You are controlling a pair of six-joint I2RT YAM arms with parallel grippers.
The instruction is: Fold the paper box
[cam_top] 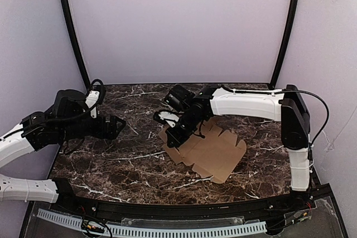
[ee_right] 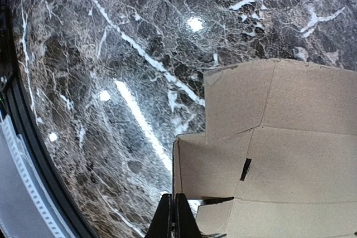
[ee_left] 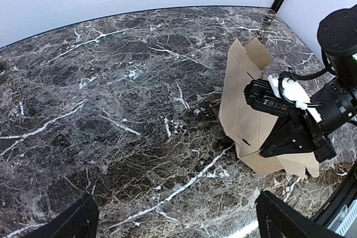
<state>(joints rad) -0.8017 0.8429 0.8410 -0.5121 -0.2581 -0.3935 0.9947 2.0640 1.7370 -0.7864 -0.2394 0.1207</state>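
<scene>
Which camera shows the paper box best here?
Top external: nearly the whole paper box shows, the right gripper covering only one edge. Left wrist: partly behind that gripper. Right wrist: one corner, close up.

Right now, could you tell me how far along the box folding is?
Done: nothing closed; the paper box is an open blank, one panel tilted up. In hand: the right claw, shut, sits at that raised edge. Remaining: all folds and tabs; the left claw hangs open.

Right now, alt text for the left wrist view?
A brown paper box blank, partly lifted off the dark marble table at right, with the shut right gripper at its edge. The open left gripper hovers over bare marble.
</scene>
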